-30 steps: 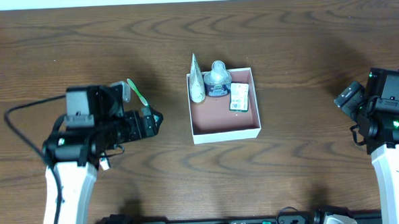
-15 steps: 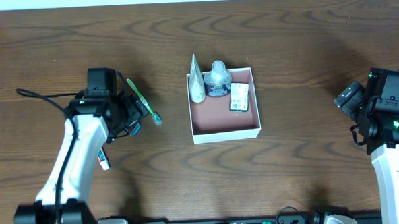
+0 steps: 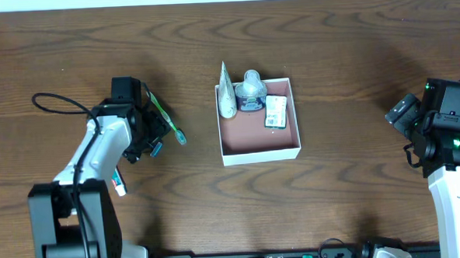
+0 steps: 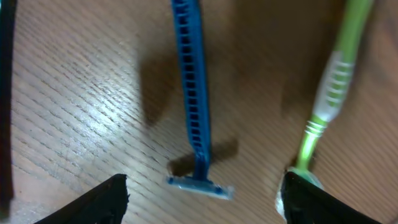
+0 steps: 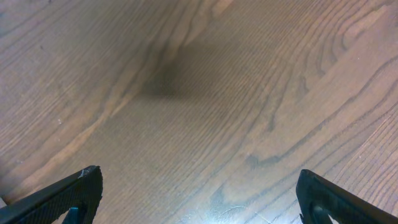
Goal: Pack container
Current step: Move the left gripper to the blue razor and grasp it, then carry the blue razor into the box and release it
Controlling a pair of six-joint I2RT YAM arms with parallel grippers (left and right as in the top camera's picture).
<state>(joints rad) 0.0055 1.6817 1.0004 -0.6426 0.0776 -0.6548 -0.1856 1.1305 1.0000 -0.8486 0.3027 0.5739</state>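
Nothing readable anywhere, tbh. The small green-and-white packet (image 3: pixel 276 111) at roughly 1 o'clock inside the shallow square box with white walls and a reddish-brown inside (image 3: pixel 254 139) seems to carry some print, but from overhead it's way too tiny and blurry to make out.

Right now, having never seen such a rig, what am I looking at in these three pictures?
Two robot arms work at a wooden table. One picture looks down from above; the other two come from cameras on each wrist. The white container in the middle holds a tube, a bottle and a green packet. The left gripper, open, hovers over a blue razor beside a green toothbrush, both outside the container. The right gripper is open over plain wood. Nothing is held.
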